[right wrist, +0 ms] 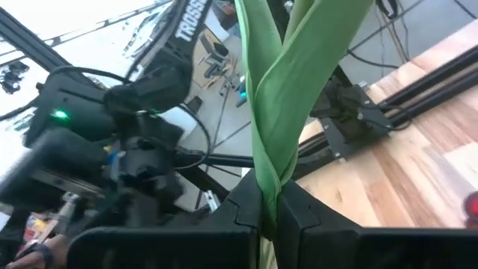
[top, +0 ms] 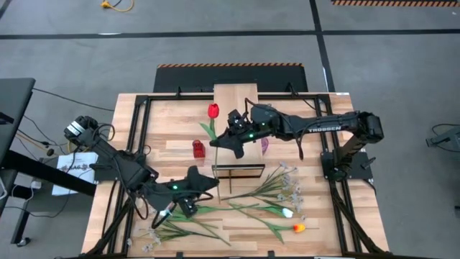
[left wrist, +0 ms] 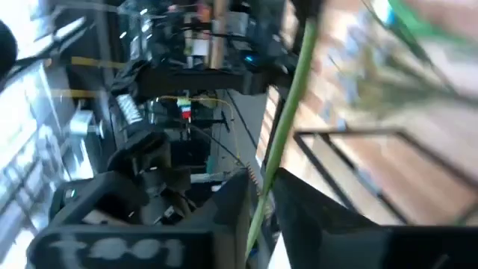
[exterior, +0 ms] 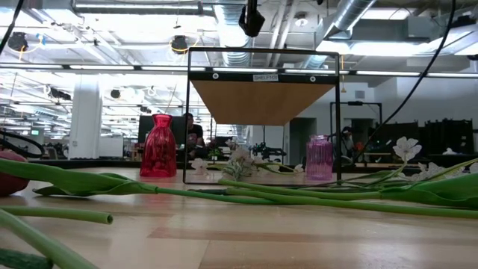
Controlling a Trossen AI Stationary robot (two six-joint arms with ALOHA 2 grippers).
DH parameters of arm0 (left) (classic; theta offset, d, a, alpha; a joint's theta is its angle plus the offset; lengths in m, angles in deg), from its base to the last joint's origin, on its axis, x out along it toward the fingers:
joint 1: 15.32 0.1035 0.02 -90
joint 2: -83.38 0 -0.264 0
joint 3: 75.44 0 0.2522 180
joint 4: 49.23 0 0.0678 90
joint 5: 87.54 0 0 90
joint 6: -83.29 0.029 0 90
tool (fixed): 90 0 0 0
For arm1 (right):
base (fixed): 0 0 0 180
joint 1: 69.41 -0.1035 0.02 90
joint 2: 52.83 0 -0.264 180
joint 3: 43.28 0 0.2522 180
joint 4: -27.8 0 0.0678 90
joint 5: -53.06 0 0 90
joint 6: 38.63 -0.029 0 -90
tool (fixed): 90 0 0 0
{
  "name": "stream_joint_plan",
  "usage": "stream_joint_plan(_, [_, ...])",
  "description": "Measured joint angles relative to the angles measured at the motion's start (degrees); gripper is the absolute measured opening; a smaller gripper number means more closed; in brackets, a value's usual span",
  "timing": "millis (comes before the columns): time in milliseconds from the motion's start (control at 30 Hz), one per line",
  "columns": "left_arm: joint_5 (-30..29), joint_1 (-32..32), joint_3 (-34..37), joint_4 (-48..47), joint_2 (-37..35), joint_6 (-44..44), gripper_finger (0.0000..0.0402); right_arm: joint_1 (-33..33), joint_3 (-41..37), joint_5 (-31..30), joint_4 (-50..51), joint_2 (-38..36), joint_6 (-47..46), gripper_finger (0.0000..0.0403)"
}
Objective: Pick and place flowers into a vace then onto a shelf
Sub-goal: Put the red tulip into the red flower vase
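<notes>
Your right gripper [top: 218,142] sits just left of table centre, its fingers [right wrist: 246,205] clamped tight on the leafy green stem of the red tulip [top: 213,111], whose bloom points toward twelve o'clock beside the shelf [top: 236,96]. The red vase [top: 198,148] stands at nine o'clock from that gripper, just beside it; the pale purple vase [exterior: 319,158] stands on the gripper's other side, under the arm.

Your left gripper [top: 188,208] is up at seven o'clock above the table. A thin green stem [left wrist: 278,134] runs between its fingers [left wrist: 235,217], which stand nearly together around it; you cannot tell whether they are pinching it or only loosely about it.

The other flowers [top: 277,198] lie flat along the six o'clock edge: an orange tulip [top: 298,228], a white one, pale blossom sprays.
</notes>
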Motion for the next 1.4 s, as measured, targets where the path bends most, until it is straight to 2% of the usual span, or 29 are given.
stream_joint_plan(200, [-8.7, -2.5, 0.0, 10.8, 0.0, -8.2, 0.0115, 1.3, 0.0, 1.1, 1.7, -1.3, 2.3, 0.0003])
stream_joint_plan(400, [-16.7, -3.9, 0.0, 13.1, -0.2, -17.8, 0.0141, 2.1, 0.0, 0.5, 4.6, -6.6, 7.1, 0.0002])
stream_joint_plan(533, [-17.5, -3.8, 0.0, 13.1, -1.7, -28.6, 0.0144, 1.9, 0.0, -1.5, 8.5, -11.3, 11.4, 0.0002])
stream_joint_plan(767, [-16.5, -2.9, -0.1, 12.5, -6.0, -40.5, 0.0144, 0.0, 0.0, -6.7, 16.3, -18.7, 18.5, 0.0001])
stream_joint_plan(833, [-14.0, -1.9, -0.1, 11.4, -7.4, -43.3, 0.0143, -1.0, 0.0, -6.8, 17.4, -20.0, 21.0, 0.0001])
stream_joint_plan(1000, [-0.8, 3.2, -0.1, 11.6, -10.1, -51.2, 0.0143, -4.5, 0.0, -6.7, 20.4, -21.0, 24.9, 0.0001])
stream_joint_plan(1167, [9.2, 10.2, -0.1, 11.1, -10.6, -59.1, 0.0143, -9.3, -0.1, -9.0, 22.1, -17.8, 29.3, 0.0001])
stream_joint_plan(1333, [26.8, 16.6, -0.1, 10.5, -10.5, -69.0, 0.0143, -11.8, 0.0, -10.3, 20.0, -14.2, 31.0, 0.0002])
stream_joint_plan(1400, [31.1, 18.3, -0.1, 9.2, -10.5, -71.7, 0.0143, -12.4, -0.1, -11.3, 19.9, -13.0, 32.1, 0.0002])
